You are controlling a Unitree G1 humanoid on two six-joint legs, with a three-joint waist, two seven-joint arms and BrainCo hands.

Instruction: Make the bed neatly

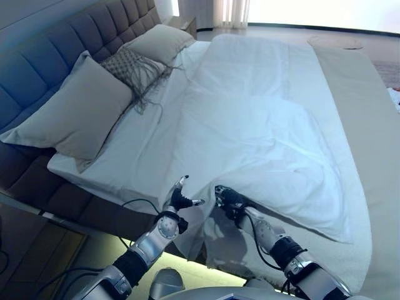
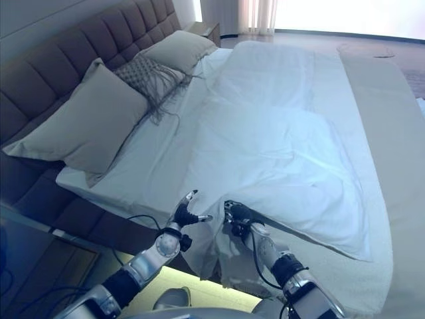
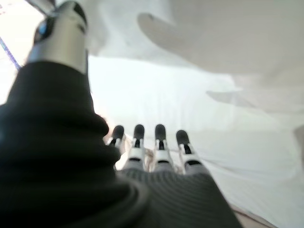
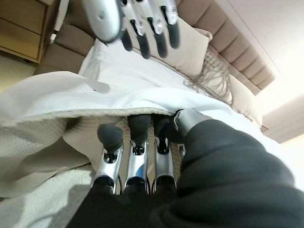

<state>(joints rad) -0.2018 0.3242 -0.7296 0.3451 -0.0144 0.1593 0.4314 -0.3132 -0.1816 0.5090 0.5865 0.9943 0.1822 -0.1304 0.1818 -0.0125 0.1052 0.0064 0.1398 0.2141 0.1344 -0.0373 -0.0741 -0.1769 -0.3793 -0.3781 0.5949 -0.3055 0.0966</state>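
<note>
Both hands work the bed's near edge in the left eye view, the left hand spread open beside the white duvet, while the right wrist view shows the right hand pinching the duvet's hem.

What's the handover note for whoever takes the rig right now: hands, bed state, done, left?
Left robot hand: open, fingers straight, off the near bed edge, holding nothing.
Right robot hand: fingers reach under the lifted edge of the white duvet, tips against it; firm grip cannot be told.
Duvet lies rumpled and skewed across the mattress, its near corner hanging off the side. Two grey pillows and a fringed cushion sit at the headboard.
Done: pillows in place.
Left: pull the duvet straight, smooth the folds.
</note>
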